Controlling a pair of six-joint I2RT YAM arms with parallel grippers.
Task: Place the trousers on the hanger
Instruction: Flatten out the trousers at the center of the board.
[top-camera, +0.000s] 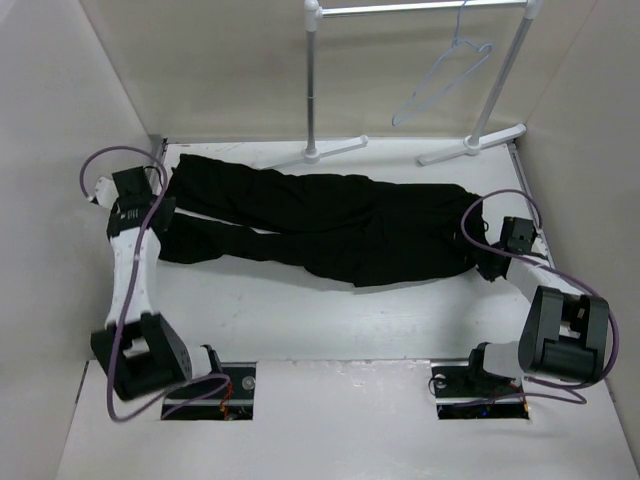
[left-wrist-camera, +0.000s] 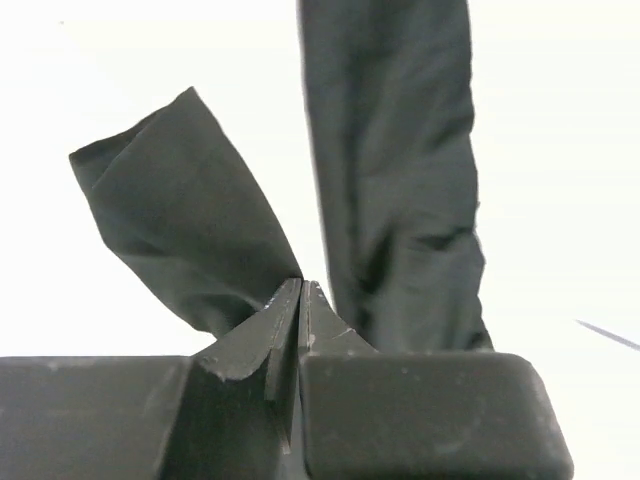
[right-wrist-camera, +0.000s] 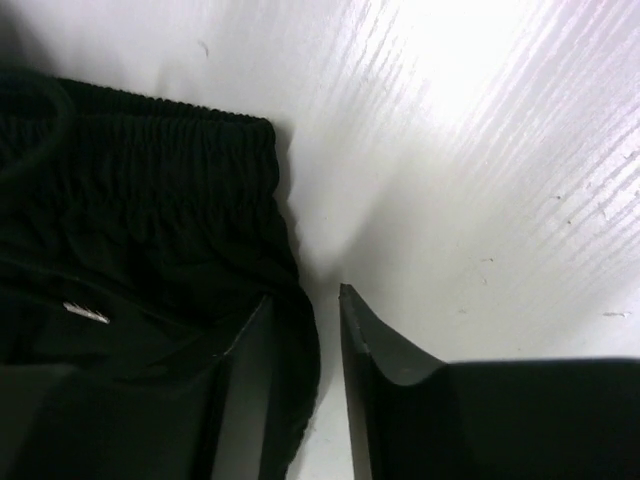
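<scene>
Now your left pincer (left-wrist-camera: 302, 300) is pinched tight on a cuff of the trousers (top-camera: 330, 225), which stretch lengthwise from it to the waistband edge that your narrowly parted right pincer (right-wrist-camera: 306, 296) straddles — not clamps — with the hanger (top-camera: 440, 80) beyond, nearer the right.

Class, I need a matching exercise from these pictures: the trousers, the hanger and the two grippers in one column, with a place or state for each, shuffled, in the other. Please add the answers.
Column one
1. trousers
2. hanger
3. left gripper
4. right gripper

Column two
A. hooked on the rail
B. open, fingers either side of the waistband edge
C. spread lengthwise across the table
D. shut, pinching a leg end

Pairs: 1-C, 2-A, 3-D, 4-B
</scene>
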